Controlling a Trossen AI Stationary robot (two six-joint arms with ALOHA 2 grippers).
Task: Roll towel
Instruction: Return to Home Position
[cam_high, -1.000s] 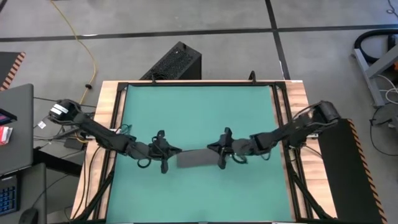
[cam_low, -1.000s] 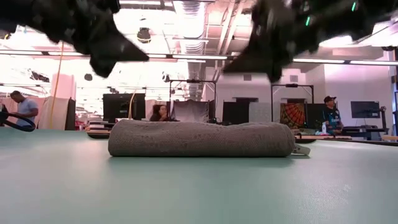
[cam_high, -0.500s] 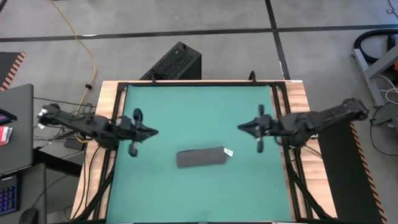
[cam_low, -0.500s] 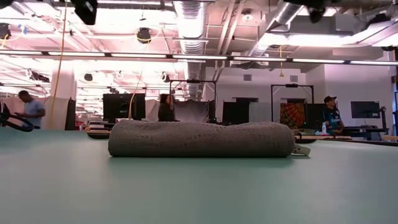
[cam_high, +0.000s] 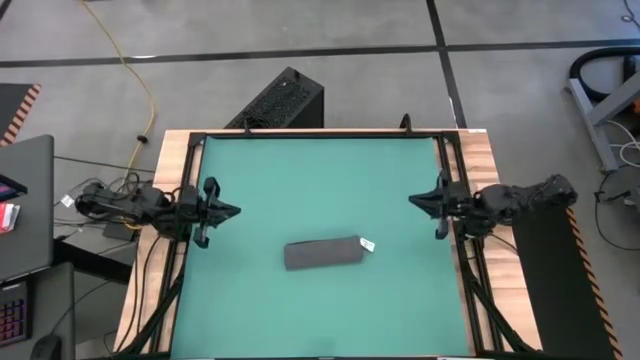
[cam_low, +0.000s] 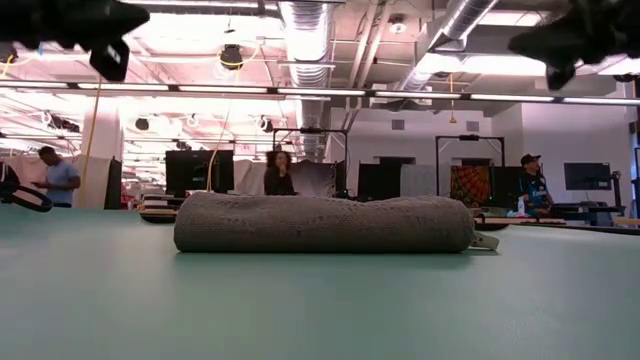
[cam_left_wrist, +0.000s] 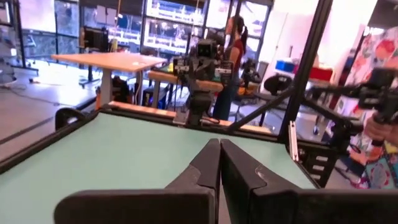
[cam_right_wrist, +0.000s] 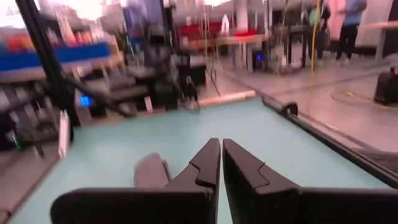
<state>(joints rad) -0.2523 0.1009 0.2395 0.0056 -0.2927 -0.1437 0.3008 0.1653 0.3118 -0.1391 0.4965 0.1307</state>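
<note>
Over the worktop's (cam_high: 320, 170) side edges, holding left tool (cam_high: 234, 211) pressed together and right tool (cam_high: 414, 202) slightly open, both empty. Between them, nearer the front, showing the towel (cam_high: 321, 253) lying rolled, white tag (cam_high: 367, 244) rightward.

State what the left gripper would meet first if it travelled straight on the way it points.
Probably the right gripper, facing the left gripper across the green mat. The line misses the towel; heights are unclear.
</note>
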